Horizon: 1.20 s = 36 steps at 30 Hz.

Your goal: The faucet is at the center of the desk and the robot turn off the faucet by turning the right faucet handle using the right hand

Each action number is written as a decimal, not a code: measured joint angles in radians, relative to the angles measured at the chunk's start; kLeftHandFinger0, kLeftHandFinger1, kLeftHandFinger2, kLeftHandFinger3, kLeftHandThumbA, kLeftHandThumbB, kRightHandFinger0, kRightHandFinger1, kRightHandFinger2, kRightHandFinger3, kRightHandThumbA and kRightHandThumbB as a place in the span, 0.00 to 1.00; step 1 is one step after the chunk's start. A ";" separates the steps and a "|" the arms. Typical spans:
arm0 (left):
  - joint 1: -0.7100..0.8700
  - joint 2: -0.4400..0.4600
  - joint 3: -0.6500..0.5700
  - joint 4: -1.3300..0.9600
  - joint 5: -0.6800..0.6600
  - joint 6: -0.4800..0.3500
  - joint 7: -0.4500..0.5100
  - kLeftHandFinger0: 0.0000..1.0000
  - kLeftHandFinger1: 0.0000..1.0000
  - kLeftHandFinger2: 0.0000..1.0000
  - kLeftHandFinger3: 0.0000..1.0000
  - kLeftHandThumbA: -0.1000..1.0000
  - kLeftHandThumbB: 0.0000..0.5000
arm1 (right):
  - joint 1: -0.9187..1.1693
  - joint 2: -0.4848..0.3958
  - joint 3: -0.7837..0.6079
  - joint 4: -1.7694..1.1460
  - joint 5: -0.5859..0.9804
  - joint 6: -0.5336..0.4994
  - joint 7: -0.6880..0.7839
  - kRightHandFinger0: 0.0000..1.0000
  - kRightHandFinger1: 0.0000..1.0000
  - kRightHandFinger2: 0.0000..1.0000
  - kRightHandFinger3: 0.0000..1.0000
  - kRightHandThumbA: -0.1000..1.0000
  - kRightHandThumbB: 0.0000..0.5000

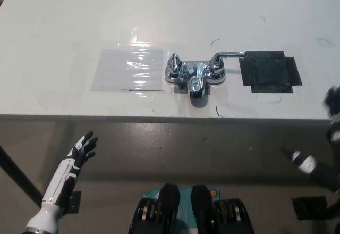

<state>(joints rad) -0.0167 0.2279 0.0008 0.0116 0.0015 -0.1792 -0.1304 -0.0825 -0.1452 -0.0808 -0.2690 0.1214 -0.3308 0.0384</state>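
The white left hand hung below the desk (64,21) edge, empty, fingers spread; the black right hand (332,118) was raised across the edge, blurred, its grip unreadable. Well beyond either hand's fingertips, the chrome faucet (195,75) sat mid-desk, its right faucet handle (229,56) pointing toward black tape (270,70).

No text, label, brand or number can be read anywhere.

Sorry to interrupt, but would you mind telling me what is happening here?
Nothing is being handled yet. A chrome faucet sits mid-desk, its right handle pointing toward a black patch. The black right hand is at the right edge, raised across the desk edge and clear of the faucet. The white left hand rests open at lower left.
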 measured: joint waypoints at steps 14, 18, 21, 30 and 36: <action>-0.004 -0.007 -0.010 0.000 0.000 -0.009 -0.003 1.00 1.00 1.00 1.00 1.00 0.84 | -0.537 -0.270 0.009 0.247 0.144 0.264 0.121 1.00 1.00 1.00 1.00 1.00 0.69; 0.001 -0.013 -0.016 -0.007 0.000 -0.009 -0.006 1.00 1.00 1.00 1.00 1.00 0.84 | -0.669 -0.267 0.038 0.428 0.157 0.315 0.165 1.00 1.00 1.00 1.00 1.00 0.67; 0.004 -0.015 -0.017 -0.011 0.000 -0.012 -0.012 1.00 1.00 1.00 1.00 1.00 0.85 | -0.770 -0.252 0.056 0.581 0.172 0.345 0.207 1.00 1.00 1.00 1.00 1.00 0.73; 0.010 -0.015 -0.022 -0.014 0.000 -0.019 -0.018 1.00 1.00 1.00 1.00 1.00 0.85 | -1.021 -0.205 0.125 1.045 0.157 0.392 0.313 1.00 1.00 1.00 1.00 1.00 0.65; 0.030 -0.016 -0.023 -0.015 0.000 -0.025 -0.019 1.00 1.00 1.00 1.00 1.00 0.84 | -1.103 -0.170 0.158 1.301 0.125 0.387 0.361 1.00 1.00 1.00 1.00 1.00 0.77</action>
<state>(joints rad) 0.0134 0.2115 -0.0222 -0.0030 0.0016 -0.2039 -0.1492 -1.1857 -0.3156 0.0770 1.0323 0.2463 0.0565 0.3989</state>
